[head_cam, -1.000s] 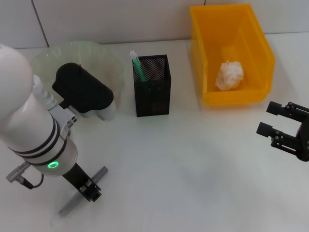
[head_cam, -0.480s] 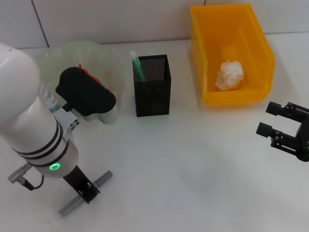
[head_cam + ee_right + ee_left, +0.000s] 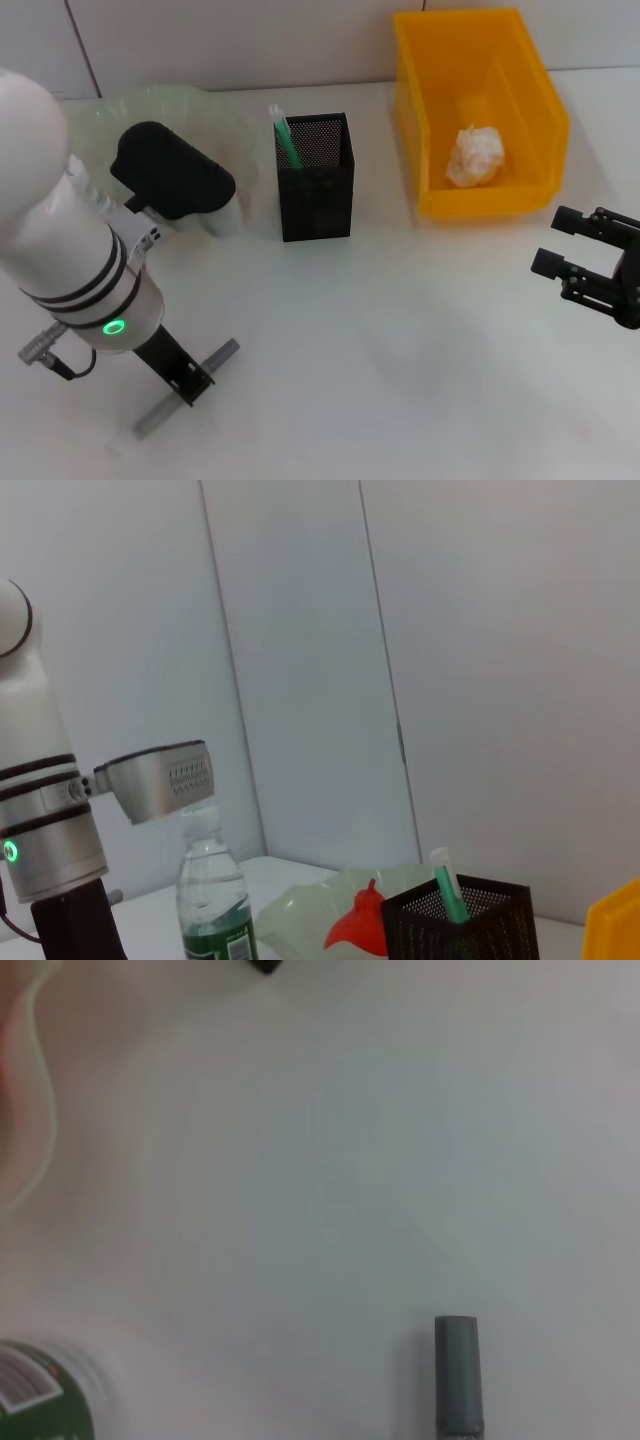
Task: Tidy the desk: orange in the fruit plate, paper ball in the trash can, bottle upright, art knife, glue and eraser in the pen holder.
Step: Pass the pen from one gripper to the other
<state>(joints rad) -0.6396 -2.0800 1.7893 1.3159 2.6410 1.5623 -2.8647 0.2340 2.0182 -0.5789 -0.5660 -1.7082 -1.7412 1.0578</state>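
Note:
My left gripper (image 3: 188, 381) is low over the table at the front left, closed around the middle of the grey art knife (image 3: 222, 354). The knife's end also shows in the left wrist view (image 3: 457, 1375). The bottle (image 3: 212, 900) stands upright beside the fruit plate (image 3: 100, 115). A red, pepper-like thing lies in that plate; my left arm hides it in the head view. The pen holder (image 3: 317, 205) holds a green stick (image 3: 286, 140). The paper ball (image 3: 475, 155) lies in the trash can (image 3: 520, 90). My right gripper (image 3: 553, 243) is open and empty at the right edge. The eraser is out of view.
A white wall runs close behind the plate, the pen holder and the trash can. My bulky left arm (image 3: 70, 250) covers the table's left side. Bare white tabletop (image 3: 400, 340) lies between the two grippers.
My left gripper has shifted a little up and to the right, and the art knife has shifted with it. My left arm now hides the red, pepper-like thing. The right arm has not moved.

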